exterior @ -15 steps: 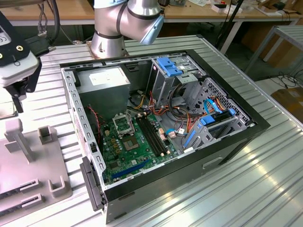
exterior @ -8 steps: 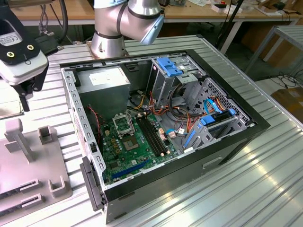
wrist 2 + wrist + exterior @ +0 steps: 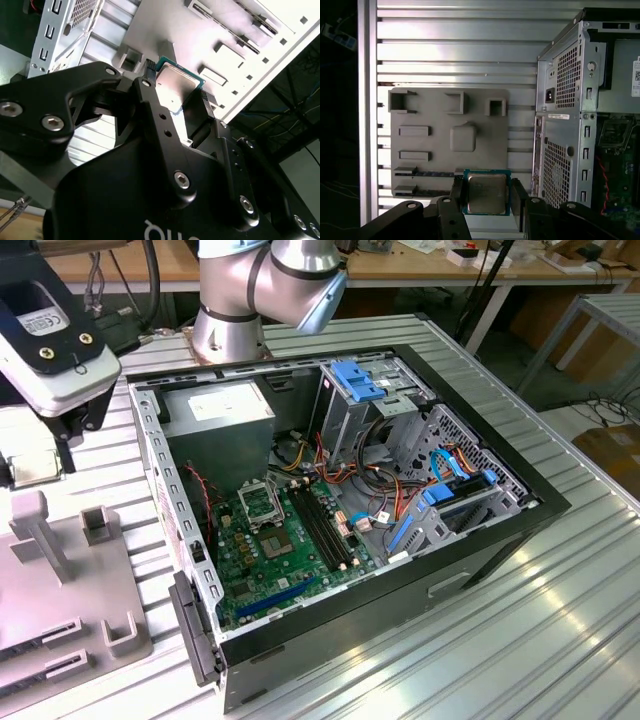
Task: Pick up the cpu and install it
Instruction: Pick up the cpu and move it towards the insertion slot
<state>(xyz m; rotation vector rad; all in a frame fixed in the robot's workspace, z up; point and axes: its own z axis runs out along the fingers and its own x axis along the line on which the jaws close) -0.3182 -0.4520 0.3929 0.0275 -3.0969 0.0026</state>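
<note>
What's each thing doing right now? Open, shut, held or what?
gripper: shut on the cpu, over the grey tray.
cpu: held flat, silvery face showing.
computer case: on its side, open, green board showing.
grey tray: flat on the table beside the computer case.

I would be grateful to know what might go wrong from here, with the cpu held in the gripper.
1. The gripper pinches the cpu by two thin edges only, so it may slip or tilt on the way.
2. The socket lies deep inside the case, near loose cables; the gripper may snag them or strike the case wall.
</note>
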